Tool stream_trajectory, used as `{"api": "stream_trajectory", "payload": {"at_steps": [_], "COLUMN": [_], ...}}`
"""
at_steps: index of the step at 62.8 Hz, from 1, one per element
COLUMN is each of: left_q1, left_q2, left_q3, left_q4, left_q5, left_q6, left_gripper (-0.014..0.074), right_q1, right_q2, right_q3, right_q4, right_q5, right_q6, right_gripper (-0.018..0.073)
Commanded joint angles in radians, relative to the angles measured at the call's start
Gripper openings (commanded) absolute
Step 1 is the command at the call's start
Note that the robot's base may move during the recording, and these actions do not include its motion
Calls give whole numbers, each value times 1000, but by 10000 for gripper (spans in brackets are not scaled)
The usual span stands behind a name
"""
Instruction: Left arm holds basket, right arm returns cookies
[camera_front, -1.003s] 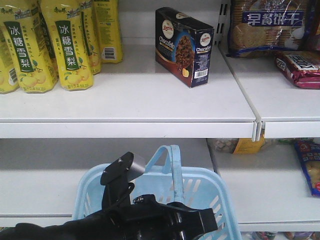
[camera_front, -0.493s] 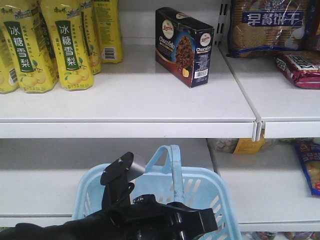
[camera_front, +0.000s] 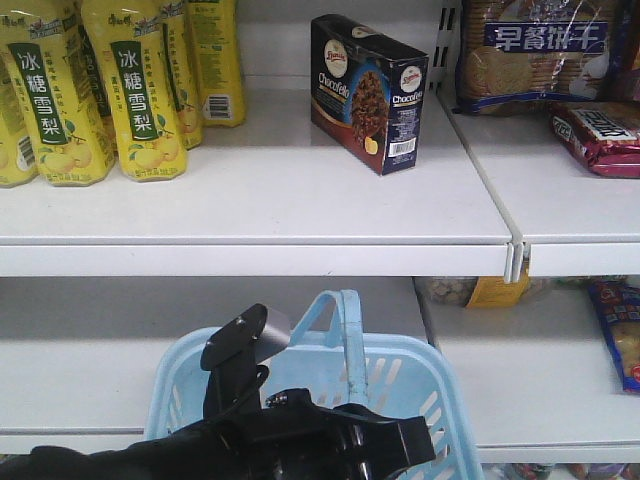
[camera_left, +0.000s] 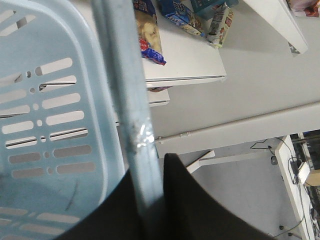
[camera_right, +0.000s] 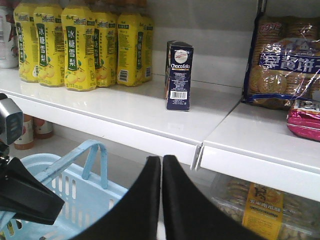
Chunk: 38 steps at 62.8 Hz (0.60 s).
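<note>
Our left hand (camera_left: 150, 210) gripped the basket (camera_front: 420, 390) handle; our right hand (camera_right: 161, 175) was closed, empty; cookies (camera_front: 366, 92) stood on the shelf (camera_front: 260, 200).

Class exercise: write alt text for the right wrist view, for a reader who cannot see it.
A dark cookies box stands upright on a white shelf, barcode end facing the camera, with yellow drink bottles to its left and a bag of biscuits to its right. Below, the right gripper is closed and empty beside the light blue basket.

Probably a shop: white shelves (camera_front: 250, 215) stocked with yellow bottles (camera_front: 140, 90) and snack packets (camera_front: 600, 135).
</note>
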Motion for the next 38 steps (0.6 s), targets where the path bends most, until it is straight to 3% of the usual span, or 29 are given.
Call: {"api": "stream_trajectory", "payload": {"at_steps": [1, 24, 38], "left_q1": [-4, -5, -9], "left_q2": [-39, -41, -228], "left_q3": [-35, -35, -35], "left_q4": [7, 7, 11], "left_q5": [-40, -21, 215], "left_q6": [5, 2, 6], "left_gripper": [-6, -6, -6], "right_q1": [-2, -2, -2], "right_q2": [16, 16, 16], "right_q3": [-18, -18, -18], "right_q4": [-4, -4, -4], "right_q5": [-80, -80, -80], "right_q6": [-8, -8, -9], "right_gripper": [-9, -9, -9]}}
